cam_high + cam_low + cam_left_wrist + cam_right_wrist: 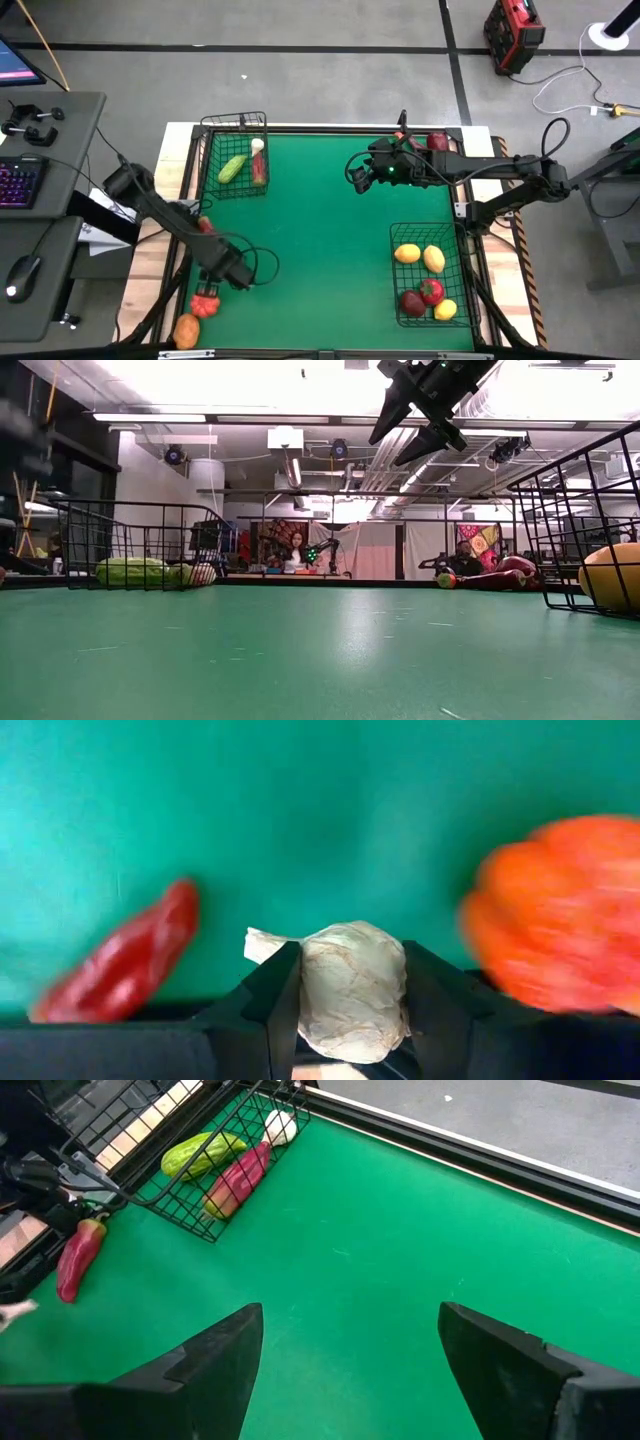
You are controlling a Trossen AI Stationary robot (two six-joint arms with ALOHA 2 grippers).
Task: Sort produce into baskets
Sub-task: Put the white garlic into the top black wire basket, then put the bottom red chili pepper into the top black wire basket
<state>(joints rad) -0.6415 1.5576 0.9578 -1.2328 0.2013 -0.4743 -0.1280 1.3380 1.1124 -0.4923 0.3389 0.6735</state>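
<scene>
Green felt counter (320,240) w/ 2 wire baskets. At the near-left corner: 1 orange-brown piece (186,329) at the very edge, 1 orange-red piece (205,302) just beyond it. Left hand (218,283) sits low beside that piece, arm angled in from the left edge; its fingers (275,1005) are closed around 1 whitish, wrinkled bulb (352,988). 1 red chilli (204,224) lies by the left edge, under the left forearm.

Larger basket (400,315) at the near-right corner holds 5 pcs: 3 yellow (407,254), 2 red (431,291).

Right hand (358,176) hangs high over the far-middle of the counter, arm reaching in from the right edge, fingers spread wide & holding nothing.

Smaller basket (210,165) at the far-left corner holds 3 pcs: 1 green (232,168), 1 dark red (259,172), 1 white (258,145). 2 dark red pieces sit at the far edge near the right corner. No readable writing.
</scene>
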